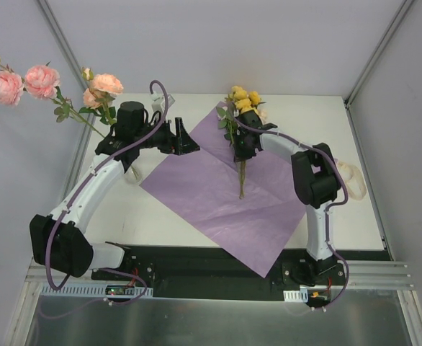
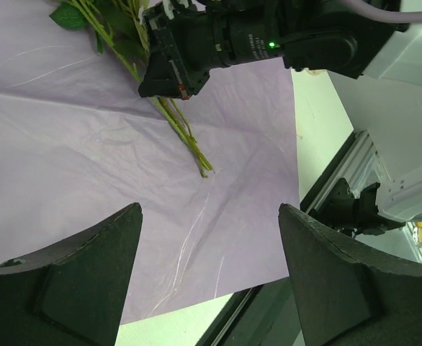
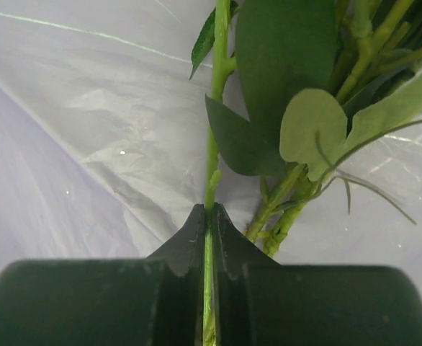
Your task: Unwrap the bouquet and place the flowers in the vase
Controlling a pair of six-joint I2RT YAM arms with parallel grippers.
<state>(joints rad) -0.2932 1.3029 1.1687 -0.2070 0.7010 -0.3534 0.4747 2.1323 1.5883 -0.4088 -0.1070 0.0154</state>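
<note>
The bouquet's purple paper (image 1: 218, 194) lies spread flat on the table. On it lie flowers with yellow roses (image 1: 243, 99) and green stems (image 1: 241, 180). My right gripper (image 1: 241, 148) is shut on one thin green stem (image 3: 212, 144), pinched between the fingertips (image 3: 196, 231) of my right gripper (image 3: 211, 213); the other leafy stems (image 3: 283, 202) lie beside it, outside the grip. Pink roses (image 1: 24, 83) stand up at the far left, their stems running down behind my left arm. A bit of clear glass, seemingly the vase (image 1: 132, 175), shows beside that arm. My left gripper (image 1: 186, 137) (image 2: 209, 209) hangs open over the paper (image 2: 67, 144), holding nothing.
A cream ribbon (image 1: 351, 180) lies at the right behind the right arm. Grey walls close in the white table (image 1: 160, 216) at back and sides. A black base rail (image 1: 204, 263) runs along the near edge. The right gripper (image 2: 175, 65) also shows in the left wrist view.
</note>
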